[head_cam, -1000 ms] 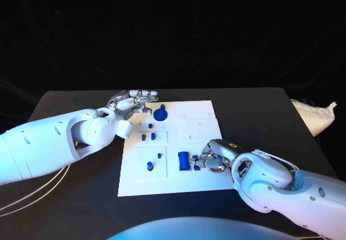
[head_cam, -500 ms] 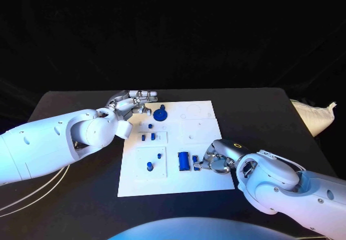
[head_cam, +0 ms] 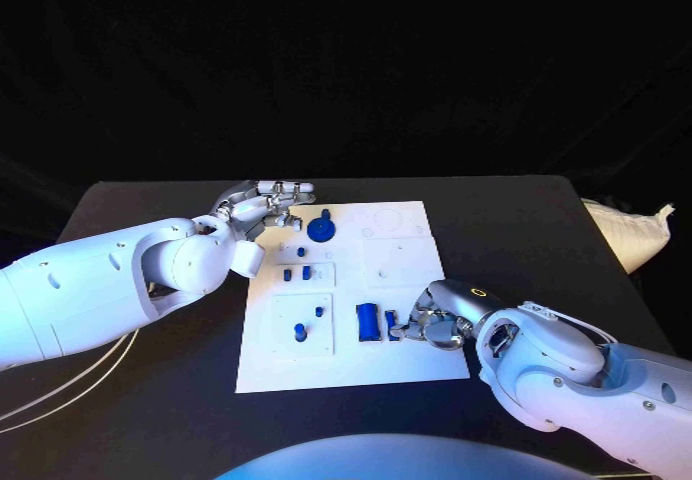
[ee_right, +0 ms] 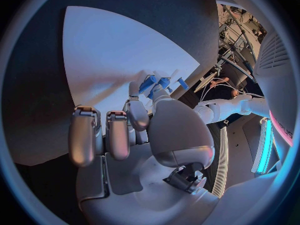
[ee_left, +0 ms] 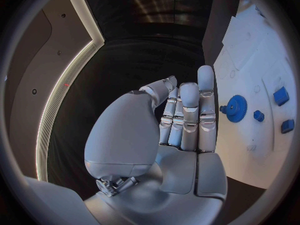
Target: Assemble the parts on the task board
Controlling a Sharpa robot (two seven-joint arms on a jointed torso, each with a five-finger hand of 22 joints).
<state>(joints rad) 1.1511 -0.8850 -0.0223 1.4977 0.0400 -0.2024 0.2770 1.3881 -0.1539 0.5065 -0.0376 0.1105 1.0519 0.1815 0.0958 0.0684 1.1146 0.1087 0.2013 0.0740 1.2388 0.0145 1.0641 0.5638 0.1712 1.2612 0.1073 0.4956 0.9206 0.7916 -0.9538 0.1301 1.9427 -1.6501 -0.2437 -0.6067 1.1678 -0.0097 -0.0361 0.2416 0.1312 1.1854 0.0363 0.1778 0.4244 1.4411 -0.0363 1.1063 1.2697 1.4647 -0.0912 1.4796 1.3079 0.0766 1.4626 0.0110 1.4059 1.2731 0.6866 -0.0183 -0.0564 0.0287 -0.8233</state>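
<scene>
Task board [head_cam: 397, 262]: white plate, central on the black table [head_cam: 519, 230], lying between my two hands.

Parts, near my right hand [head_cam: 433, 322]: a long blue block [head_cam: 368, 321] lies flat on the board just beside the hand, on its thumb side. A narrower blue piece [head_cam: 391, 324] sits between that block and the fingertips. From the head view I cannot tell whether the fingers touch it or only rest next to it. In the right wrist view, blue pieces [ee_right: 157, 83] show just past the fingertips [ee_right: 138, 116], partly covered by them; their shapes are hard to make out there.

Parts, near my left hand [head_cam: 264, 206]: a blue gear [head_cam: 320, 229] with a small knob at its far end lies just beyond the fingers, apart from them. Two small blue pegs [head_cam: 296, 272] stand in a raised panel nearer my body, and two more [head_cam: 306, 322] in the next panel down.

Right hand: fingers curled in at the board's near right corner, grip unconfirmed; I cannot tell if it holds anything.

Left hand: at the board's far left corner, fingers straight and close together in the left wrist view [ee_left: 187, 120], thumb alongside, holding nothing.

Right hand covers part of the board's right edge.
</scene>
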